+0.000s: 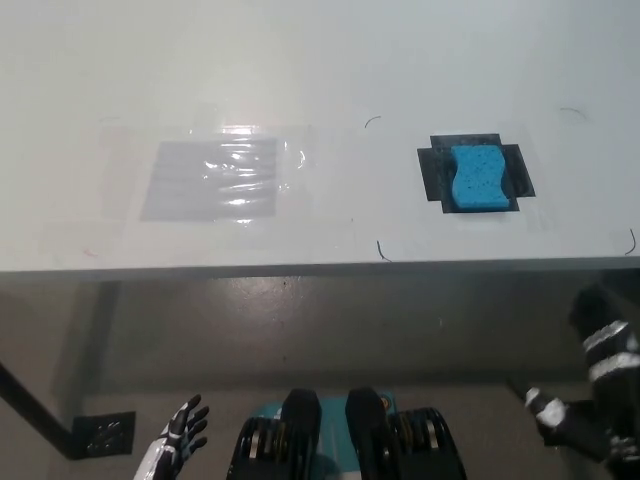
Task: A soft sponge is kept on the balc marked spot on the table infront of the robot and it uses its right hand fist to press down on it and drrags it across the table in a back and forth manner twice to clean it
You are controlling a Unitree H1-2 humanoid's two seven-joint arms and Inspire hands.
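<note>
Waiting: nothing on the tabletop [330, 60] is being touched; both hands are in front of its near edge.
Sponge: blue sponge [477, 179] lies flat on the black mark [432, 172], right of centre, near the front edge. The mark frames it on all sides, so it likely fixes the start spot within the right arm's reach.
Right hand: black right hand [575, 425] sits at lower right, well apart from the sponge and above tabletop level. Cannot tell whether it is fisted or spread; the shape is too dark and cut off.
Left hand: white left hand [180, 432] rests at lower left, fingers spread, holding nothing; it has no part in this job.
Film patch: a glossy clear patch [215, 178] lies on the left half, well apart from the sponge; purpose unclear.
Stage: judged as the start, pressing not yet begun.
Next: the right hand would need to move forward over the edge and come down on the sponge.
</note>
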